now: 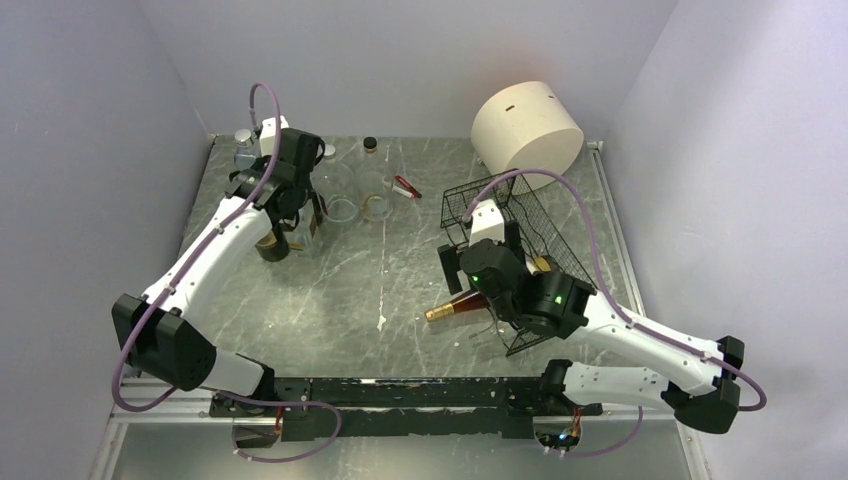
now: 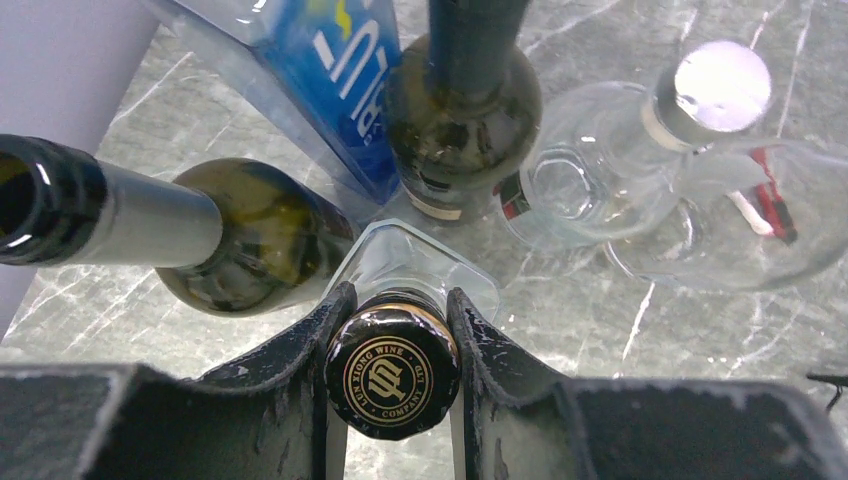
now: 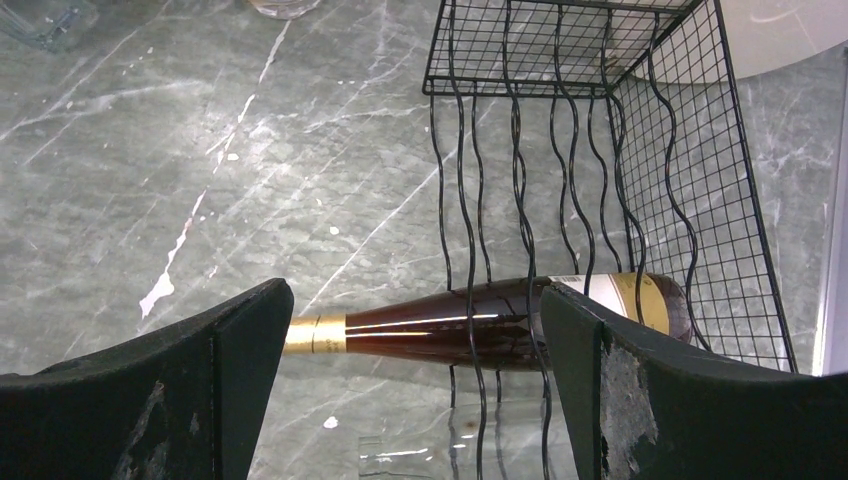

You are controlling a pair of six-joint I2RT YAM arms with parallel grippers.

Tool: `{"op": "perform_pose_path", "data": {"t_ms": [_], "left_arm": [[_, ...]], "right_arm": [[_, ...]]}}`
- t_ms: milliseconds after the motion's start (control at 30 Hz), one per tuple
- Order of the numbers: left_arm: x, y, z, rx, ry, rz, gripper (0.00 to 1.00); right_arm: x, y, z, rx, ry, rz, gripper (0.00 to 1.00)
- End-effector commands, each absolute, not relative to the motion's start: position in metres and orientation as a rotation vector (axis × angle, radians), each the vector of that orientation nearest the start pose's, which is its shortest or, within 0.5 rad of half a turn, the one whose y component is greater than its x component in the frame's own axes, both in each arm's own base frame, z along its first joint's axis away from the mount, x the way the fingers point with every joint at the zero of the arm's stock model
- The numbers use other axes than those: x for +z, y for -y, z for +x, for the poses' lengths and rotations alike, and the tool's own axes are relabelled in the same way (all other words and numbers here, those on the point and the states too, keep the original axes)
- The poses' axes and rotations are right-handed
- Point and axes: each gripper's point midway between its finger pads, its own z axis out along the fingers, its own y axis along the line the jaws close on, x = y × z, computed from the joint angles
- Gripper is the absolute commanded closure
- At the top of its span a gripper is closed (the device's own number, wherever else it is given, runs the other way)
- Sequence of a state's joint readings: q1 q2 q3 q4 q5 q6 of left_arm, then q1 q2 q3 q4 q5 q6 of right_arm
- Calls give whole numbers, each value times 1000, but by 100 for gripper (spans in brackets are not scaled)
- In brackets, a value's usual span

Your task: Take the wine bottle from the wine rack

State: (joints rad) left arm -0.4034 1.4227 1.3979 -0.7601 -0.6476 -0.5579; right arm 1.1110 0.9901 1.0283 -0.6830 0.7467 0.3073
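Observation:
The wine bottle (image 3: 455, 325) is dark brown with a gold foil neck (image 1: 441, 312). It lies on its side across the wavy wires of the black wine rack (image 3: 610, 150), neck poking out to the left. My right gripper (image 3: 415, 292) hovers open well above it, one finger past each end of the neck and shoulder, touching nothing. In the top view the right gripper (image 1: 480, 258) is over the near end of the rack (image 1: 525, 215). Far left, my left gripper (image 2: 400, 300) is shut on the black cap of a clear square bottle (image 2: 420, 262) standing upright.
Around the left gripper (image 1: 292, 222) stand two dark green bottles (image 2: 255, 235), a blue-labelled clear bottle (image 2: 330, 60) and round clear glass bottles (image 2: 590, 180). A cream cylinder (image 1: 527, 125) lies behind the rack. Walls close in on both sides.

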Motion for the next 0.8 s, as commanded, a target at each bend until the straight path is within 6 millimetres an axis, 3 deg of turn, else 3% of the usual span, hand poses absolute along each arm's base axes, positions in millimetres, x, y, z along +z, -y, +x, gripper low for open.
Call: {"op": "perform_pose_path", "data": {"t_ms": [0,400,533,767], "left_arm": [[267,44,385,231,-1980,-581,93],[251,35,387,269,-2003,-623,92],[249,37,386,255,-2007,-594,78],[257,40,383,211,-1997,-569,62]], "right_arm": [[250,-184,214,80,-1973,-390,0],[245,-188,213,90,-1982,-405,0],[244,-188,213,87,-1984,-409,0],[245,-191,213,100,-1982,-413,0]]}}
